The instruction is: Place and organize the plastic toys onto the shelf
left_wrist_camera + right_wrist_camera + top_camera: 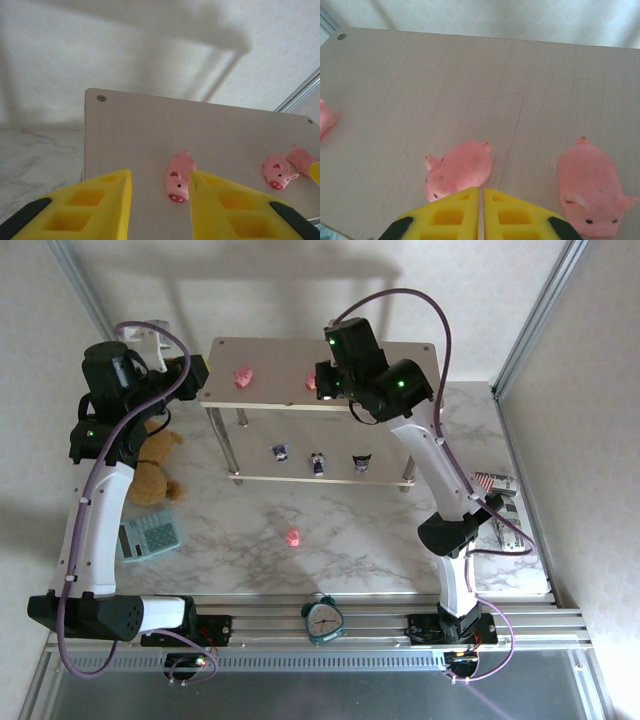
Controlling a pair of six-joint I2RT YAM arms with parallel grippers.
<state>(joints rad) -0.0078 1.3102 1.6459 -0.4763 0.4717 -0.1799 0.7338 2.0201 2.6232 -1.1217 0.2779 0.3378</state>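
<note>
Shelf: two-tier rack of pale beige boards on thin silver metal legs (400,355); stands at the far middle of the white marble-patterned table (380,540)
Top board: three small pink plastic pigs lie here; the left pig (177,177) lies apart from the others, toward the board's left end; the middle pig (460,170) and the right pig (590,187) lie near each other, not touching
Lower board: three tiny dark purple-and-white plastic figurines (317,462) stand in a row, each apart from the next
Table pig: a fourth pink plastic pig (293,537) lies alone on the marble in front of the shelf
Left gripper (159,187): yellow fingers spread apart with nothing between them; held over the left end of the top board; the left pig lies just past the gap, close to one finger
Right gripper (481,190): yellow fingers pressed together, gripping nothing; tips just in front of the middle pig; whether they touch it cannot be told
Around: brown plush teddy bear (155,475) and teal calculator (148,537) left of the shelf; teal alarm clock (323,620) at the near edge between the arm bases
</note>
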